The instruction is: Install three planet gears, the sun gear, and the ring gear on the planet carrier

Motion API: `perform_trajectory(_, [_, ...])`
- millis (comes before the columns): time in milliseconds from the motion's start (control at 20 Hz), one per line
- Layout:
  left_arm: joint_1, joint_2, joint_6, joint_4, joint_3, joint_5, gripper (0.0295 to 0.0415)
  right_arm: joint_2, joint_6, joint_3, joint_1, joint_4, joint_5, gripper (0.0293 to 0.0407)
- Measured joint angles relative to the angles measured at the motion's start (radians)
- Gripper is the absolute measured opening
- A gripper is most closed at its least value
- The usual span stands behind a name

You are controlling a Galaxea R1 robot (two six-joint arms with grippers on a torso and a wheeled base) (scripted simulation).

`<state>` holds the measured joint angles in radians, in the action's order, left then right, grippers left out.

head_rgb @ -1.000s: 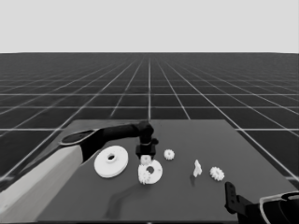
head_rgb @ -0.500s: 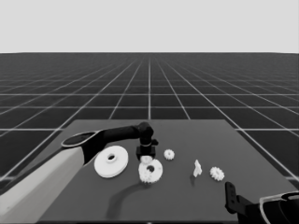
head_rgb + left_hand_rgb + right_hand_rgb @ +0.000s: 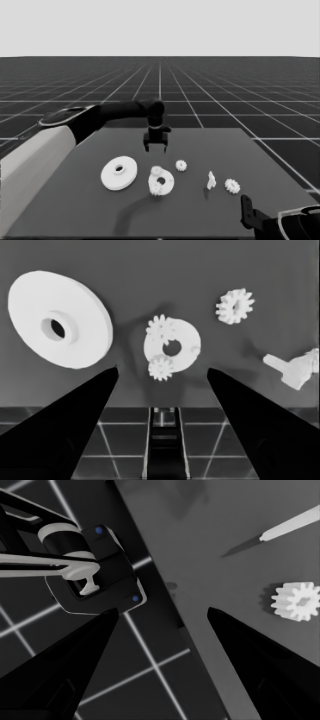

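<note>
The planet carrier, the smaller round part, lies flat mid-table. Two small gears sit on it, one on its far side and one on its near side. My left gripper hangs open and empty above the table, just behind this part. The ring gear, the larger round part, lies to its left. One loose gear lies just right of the smaller part and another farther right. My right gripper waits open at the lower right corner.
A thin white piece stands between the two loose gears. The left arm's pale grey part fills the lower left of the head view. Dark machinery with blue lights shows past the table's edge in the right wrist view.
My left gripper has risen and drawn back from the smaller round part, leaving the gears on it. The right arm has not moved.
</note>
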<state>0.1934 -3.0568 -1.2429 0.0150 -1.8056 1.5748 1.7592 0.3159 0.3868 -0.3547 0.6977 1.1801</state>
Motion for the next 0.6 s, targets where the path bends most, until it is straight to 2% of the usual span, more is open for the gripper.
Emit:
perform_trajectory(250, [0.022,-0.006,0.010,0.023,-0.016,0.006,0.0385,0.000,0.000,0.000,0.000,0.000,0.000,0.0385])
perform_trajectory(300, [0.062,0.258,0.492,-0.118,0.446,-0.356,0.0410,0.000,0.000,0.000,0.000,0.000,0.000,0.0385])
perform_trajectory(350, [0.096,0.657,0.937,-0.203,0.835,-0.580,0.0415,0.000,0.000,0.000,0.000,0.000,0.000,0.0385])
perform_trajectory(400, [0.117,0.935,1.207,-0.253,1.060,-0.711,0.0400,0.000,0.000,0.000,0.000,0.000,0.000,0.0385])
perform_trajectory(450, [0.130,1.091,1.366,-0.283,1.195,-0.788,0.0392,0.000,0.000,0.000,0.000,0.000,0.000,0.0385])
perform_trajectory(600, [0.144,1.261,1.547,-0.316,1.349,-0.876,0.0385,0.000,0.000,0.000,0.000,0.000,0.000,0.0385])
